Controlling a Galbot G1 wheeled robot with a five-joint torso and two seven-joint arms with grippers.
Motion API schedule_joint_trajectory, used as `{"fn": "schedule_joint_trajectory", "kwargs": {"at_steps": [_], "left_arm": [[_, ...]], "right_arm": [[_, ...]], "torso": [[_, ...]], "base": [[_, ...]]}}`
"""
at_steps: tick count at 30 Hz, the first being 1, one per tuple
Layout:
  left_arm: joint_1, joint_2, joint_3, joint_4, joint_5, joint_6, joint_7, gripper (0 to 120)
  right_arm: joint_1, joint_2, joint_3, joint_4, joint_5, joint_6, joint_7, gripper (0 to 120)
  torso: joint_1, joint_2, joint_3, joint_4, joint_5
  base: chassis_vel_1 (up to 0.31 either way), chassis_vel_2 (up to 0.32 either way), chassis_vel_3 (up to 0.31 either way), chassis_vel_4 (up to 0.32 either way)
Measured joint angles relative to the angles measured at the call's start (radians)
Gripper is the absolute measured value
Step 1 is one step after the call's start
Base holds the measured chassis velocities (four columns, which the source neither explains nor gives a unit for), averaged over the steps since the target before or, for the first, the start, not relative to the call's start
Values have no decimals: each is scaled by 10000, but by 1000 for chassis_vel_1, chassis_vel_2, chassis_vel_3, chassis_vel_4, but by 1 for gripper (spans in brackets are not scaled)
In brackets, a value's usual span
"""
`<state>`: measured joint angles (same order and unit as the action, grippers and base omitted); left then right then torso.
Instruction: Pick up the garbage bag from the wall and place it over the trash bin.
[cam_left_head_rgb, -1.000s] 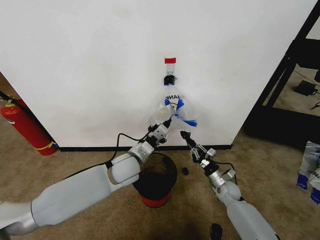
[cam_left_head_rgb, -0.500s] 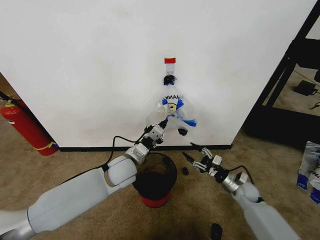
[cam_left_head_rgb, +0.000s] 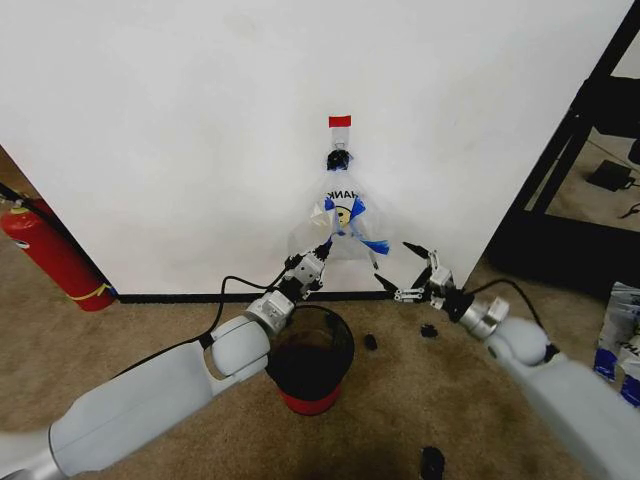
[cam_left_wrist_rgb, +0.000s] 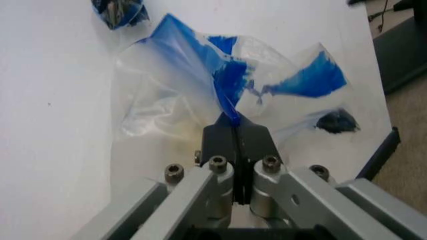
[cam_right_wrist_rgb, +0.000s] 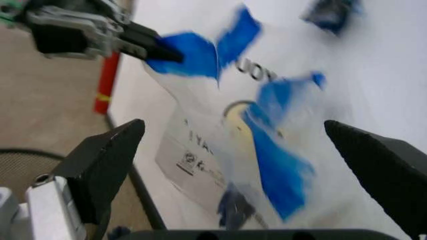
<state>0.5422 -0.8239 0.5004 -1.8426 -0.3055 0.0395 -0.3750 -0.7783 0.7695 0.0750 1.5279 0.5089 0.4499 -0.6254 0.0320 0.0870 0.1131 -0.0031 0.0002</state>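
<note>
The garbage bag (cam_left_head_rgb: 342, 222), thin clear plastic with a yellow smiley and blue patches, hangs from a black hook (cam_left_head_rgb: 339, 158) on the white wall (cam_left_head_rgb: 180, 130). My left gripper (cam_left_head_rgb: 322, 248) is shut on the bag's lower left edge; the left wrist view shows the shut gripper (cam_left_wrist_rgb: 233, 122) pinching a blue patch of the bag (cam_left_wrist_rgb: 180, 95). My right gripper (cam_left_head_rgb: 392, 262) stands open just right of the bag's lower corner, apart from it. In the right wrist view that gripper (cam_right_wrist_rgb: 233, 127) spreads wide before the bag (cam_right_wrist_rgb: 267, 115). The dark trash bin (cam_left_head_rgb: 342, 335) with its red base stands on the carpet below.
A red fire extinguisher (cam_left_head_rgb: 50, 250) leans at the wall's left end. A black shelf frame (cam_left_head_rgb: 570, 150) rises at the right, with white-and-blue packages (cam_left_head_rgb: 620, 340) on the floor beside it. Small black bits (cam_left_head_rgb: 370, 342) lie on the carpet near the bin.
My right arm has swung out to the right and now points its gripper at the bag from that side, opened wider. The left gripper drew the bag's edge slightly down and left.
</note>
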Motion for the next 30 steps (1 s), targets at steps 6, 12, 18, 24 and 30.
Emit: {"fn": "schedule_joint_trajectory", "kwargs": {"at_steps": [6,12,18,24,30], "left_arm": [[143,41,-92,-12,120,-49,26,0],[229,38,-122,-23,182,-52,32,0],[278,31,-155,-23,209,-64,33,0],[309,33,-180,-23,223,-82,36,0],[430,81,-277,-57,255,-109,49,0]], "right_arm": [[1419,-56,-588,-397,-523,107,-360,100],[2160,23,-804,-965,-1095,-6,-688,98],[2651,208,-862,-1513,-1655,-38,-1626,81],[2980,461,-1042,-1767,-1996,127,-1900,62],[3427,1118,-1056,-2267,-3235,552,-2175,51]], "torso": [[0,0,0,1,-4],[0,0,-1,-1,-2],[0,-1,-1,0,-2],[0,-1,-1,-1,-2],[-1,-1,0,0,-3]], "base": [[0,0,0,0],[0,0,0,0],[0,0,0,0],[0,0,0,0],[0,0,0,0]]}}
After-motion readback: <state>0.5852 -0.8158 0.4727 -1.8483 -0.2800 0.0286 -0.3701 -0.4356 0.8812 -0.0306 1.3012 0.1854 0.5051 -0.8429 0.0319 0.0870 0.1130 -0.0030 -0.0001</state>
